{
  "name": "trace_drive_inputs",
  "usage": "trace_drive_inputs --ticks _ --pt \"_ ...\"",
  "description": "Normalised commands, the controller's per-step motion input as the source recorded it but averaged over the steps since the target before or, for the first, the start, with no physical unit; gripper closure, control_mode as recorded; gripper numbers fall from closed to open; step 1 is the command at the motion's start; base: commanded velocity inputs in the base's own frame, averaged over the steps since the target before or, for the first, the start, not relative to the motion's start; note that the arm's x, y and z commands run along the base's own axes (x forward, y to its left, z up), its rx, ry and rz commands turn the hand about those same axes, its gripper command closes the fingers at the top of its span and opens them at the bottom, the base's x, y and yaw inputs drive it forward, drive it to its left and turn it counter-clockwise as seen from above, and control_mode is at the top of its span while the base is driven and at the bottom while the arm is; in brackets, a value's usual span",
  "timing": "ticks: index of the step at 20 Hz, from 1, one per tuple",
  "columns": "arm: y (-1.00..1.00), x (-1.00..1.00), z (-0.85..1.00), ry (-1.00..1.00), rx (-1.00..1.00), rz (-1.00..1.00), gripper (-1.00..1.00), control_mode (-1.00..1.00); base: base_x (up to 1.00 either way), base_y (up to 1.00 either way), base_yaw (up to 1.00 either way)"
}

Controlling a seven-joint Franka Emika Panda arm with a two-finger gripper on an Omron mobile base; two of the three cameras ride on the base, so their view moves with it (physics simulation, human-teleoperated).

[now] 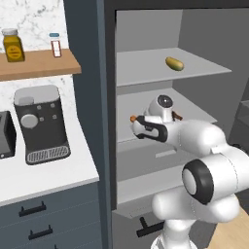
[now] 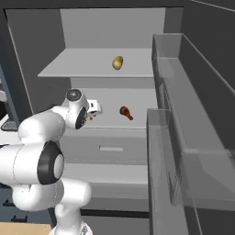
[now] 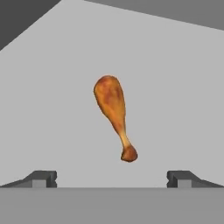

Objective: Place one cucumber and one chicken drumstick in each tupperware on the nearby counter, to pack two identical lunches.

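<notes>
To my left, a black coffee machine [image 1: 41,124] stands on the white worktop [image 1: 58,177]. Above it, a wooden wall shelf [image 1: 39,65] carries a yellow jar [image 1: 13,45] and a small white bottle [image 1: 55,45]. A yellow-green lemon-like fruit [image 1: 174,63] lies on the fridge's upper shelf [image 1: 146,68].

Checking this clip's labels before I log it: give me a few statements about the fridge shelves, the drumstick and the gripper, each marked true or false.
1. The gripper is open, with nothing between its fingertips. True.
2. An orange-brown chicken drumstick lies on the grey shelf ahead of the gripper. True.
3. The drumstick is already clamped in the jaws. False: it lies free, apart from the fingertips.
4. The yellowish item sits on the same shelf as the darker drumstick. False: it sits one shelf higher.
</notes>
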Motion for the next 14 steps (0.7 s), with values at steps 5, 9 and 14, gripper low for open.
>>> trace_drive_inputs --ticks 5,9,14 --pt "0.00 0.53 0.00 0.04 0.00 -0.03 -1.00 -1.00 0.00 0.00 0.00" --pt "0.00 0.38 -0.03 0.06 0.00 0.00 -1.00 -1.00 0.00 0.00 0.00" --pt "0.00 0.19 -0.19 0.03 0.00 0.00 -1.00 -1.00 0.00 0.00 0.00"
